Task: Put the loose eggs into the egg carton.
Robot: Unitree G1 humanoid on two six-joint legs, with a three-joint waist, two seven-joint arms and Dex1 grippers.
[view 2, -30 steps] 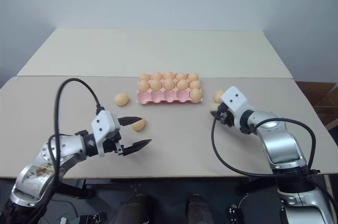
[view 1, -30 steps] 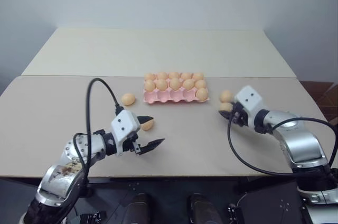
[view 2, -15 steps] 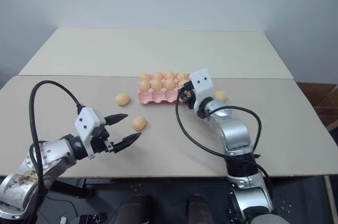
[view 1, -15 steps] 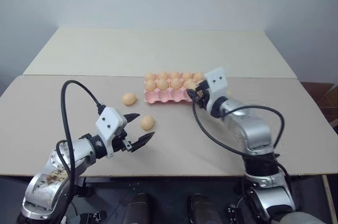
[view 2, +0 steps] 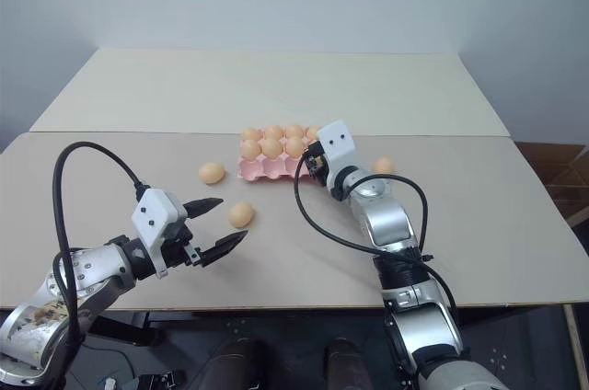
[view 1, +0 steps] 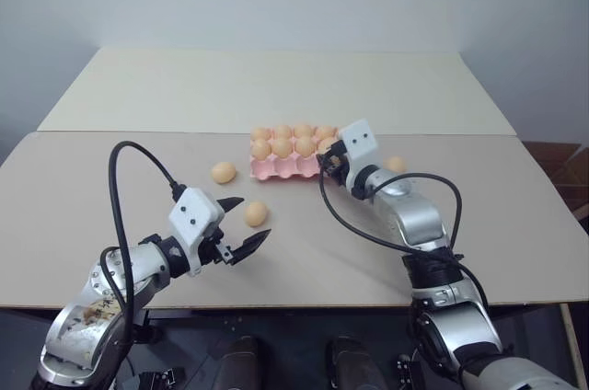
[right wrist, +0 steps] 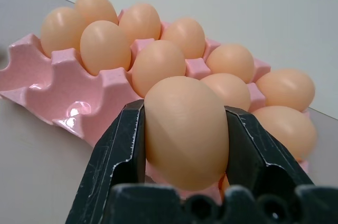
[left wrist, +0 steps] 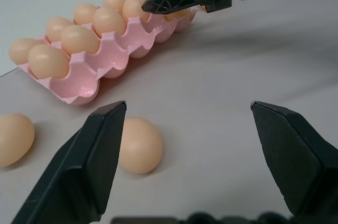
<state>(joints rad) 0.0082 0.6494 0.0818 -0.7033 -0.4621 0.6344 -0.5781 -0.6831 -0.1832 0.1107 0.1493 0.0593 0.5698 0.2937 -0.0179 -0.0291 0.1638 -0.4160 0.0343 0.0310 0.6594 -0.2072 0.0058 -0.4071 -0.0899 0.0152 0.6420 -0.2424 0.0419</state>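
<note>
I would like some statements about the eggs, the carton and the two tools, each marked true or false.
1. The right tool is shut on an egg. True.
2. The left tool holds an egg. False: it is open and holds nothing; one loose egg lies on the table near it.
3. The held egg is at the egg carton, by its near row. True.
4. The egg carton is blue. False: it is pink.
5. Three eggs lie loose on the table. True: also one left of the carton and one to its right.
</note>
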